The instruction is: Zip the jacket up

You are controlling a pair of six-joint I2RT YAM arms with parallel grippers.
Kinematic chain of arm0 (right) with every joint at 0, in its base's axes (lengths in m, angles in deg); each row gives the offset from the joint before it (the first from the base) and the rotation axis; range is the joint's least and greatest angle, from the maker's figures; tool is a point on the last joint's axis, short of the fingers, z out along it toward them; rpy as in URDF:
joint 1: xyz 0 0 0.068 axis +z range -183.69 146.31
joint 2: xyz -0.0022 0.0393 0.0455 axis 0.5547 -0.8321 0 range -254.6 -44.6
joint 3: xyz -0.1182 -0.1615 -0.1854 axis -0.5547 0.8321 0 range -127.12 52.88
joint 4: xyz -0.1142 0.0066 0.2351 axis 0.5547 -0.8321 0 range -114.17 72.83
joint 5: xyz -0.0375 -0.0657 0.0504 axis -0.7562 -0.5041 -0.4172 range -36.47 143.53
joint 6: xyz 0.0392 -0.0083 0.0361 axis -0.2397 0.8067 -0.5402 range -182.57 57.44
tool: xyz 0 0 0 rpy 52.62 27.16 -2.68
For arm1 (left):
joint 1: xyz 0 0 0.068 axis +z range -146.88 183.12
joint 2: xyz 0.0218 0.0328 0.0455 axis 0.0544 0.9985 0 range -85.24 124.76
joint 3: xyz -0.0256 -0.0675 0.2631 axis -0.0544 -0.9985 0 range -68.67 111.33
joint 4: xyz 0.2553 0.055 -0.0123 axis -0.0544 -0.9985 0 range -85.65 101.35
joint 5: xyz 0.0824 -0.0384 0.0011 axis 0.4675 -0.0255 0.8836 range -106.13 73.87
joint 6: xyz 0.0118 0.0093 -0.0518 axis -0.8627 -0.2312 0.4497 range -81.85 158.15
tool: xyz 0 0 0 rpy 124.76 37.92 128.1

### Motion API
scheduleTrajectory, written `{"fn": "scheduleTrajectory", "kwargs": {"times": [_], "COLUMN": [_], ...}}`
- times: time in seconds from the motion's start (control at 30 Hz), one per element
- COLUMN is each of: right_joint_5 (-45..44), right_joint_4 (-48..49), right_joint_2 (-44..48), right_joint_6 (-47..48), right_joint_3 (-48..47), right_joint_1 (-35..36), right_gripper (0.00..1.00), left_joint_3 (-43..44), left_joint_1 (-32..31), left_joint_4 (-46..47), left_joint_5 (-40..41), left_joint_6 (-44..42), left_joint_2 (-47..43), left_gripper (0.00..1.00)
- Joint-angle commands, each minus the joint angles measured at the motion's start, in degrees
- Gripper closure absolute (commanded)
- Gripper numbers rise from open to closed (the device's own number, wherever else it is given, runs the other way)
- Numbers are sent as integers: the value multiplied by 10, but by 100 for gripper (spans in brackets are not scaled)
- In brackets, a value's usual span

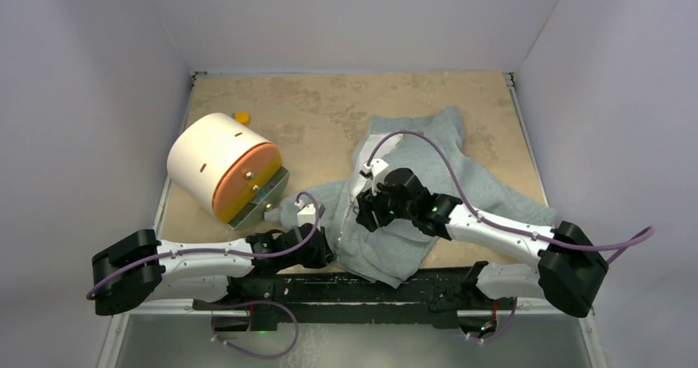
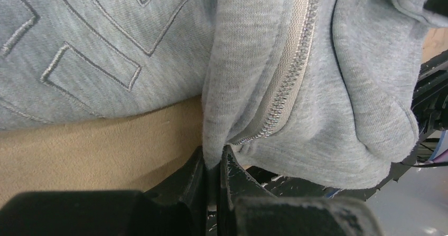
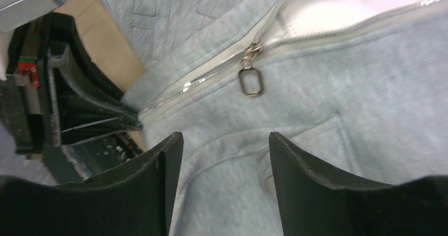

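Note:
The light grey jacket (image 1: 481,179) lies crumpled on the tan table, its hem towards the near edge. My left gripper (image 1: 327,249) is shut on the bottom hem beside the zipper; in the left wrist view the fabric (image 2: 248,62) is pinched between the gripper's (image 2: 214,164) two black fingers, and the zipper teeth (image 2: 285,88) run up from there. My right gripper (image 3: 224,143) hovers open just above the jacket front (image 3: 343,93), nothing between its fingers. The zipper slider with its metal ring pull (image 3: 250,80) sits just beyond the fingertips, the zipper joined below it and parted above.
A white drum with an orange face (image 1: 222,166) lies on its side at the left, a small yellow piece (image 1: 241,117) behind it. A black bar (image 1: 354,290) runs along the near edge. White walls enclose the table on three sides.

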Motion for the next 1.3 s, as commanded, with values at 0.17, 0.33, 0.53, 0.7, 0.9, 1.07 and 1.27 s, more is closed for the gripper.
{"fn": "scheduleTrajectory", "kwargs": {"times": [0.17,0.33,0.53,0.7,0.9,1.07,1.27], "right_joint_5": [-50,-62,-71,-81,-110,-95,-44], "right_joint_4": [77,74,81,80,75,66,33], "right_joint_2": [-70,-99,-143,-186,-207,-182,-130], "right_joint_6": [106,112,125,122,108,95,57], "right_joint_3": [-45,-60,-79,-91,-86,-78,-72], "right_joint_1": [11,20,25,26,27,27,26], "right_gripper": [50,52,49,51,58,80,100], "left_joint_3": [-16,-21,-28,-28,-34,-34,-35], "left_joint_1": [3,2,2,2,2,2,2], "left_joint_4": [5,12,14,36,45,44,49], "left_joint_5": [-3,-8,-10,-16,-19,-20,-21], "left_joint_6": [-10,-9,-5,-2,4,4,11], "left_joint_2": [-1,-2,-3,0,-1,0,7], "left_gripper": [100,100,100,100,100,100,100]}}
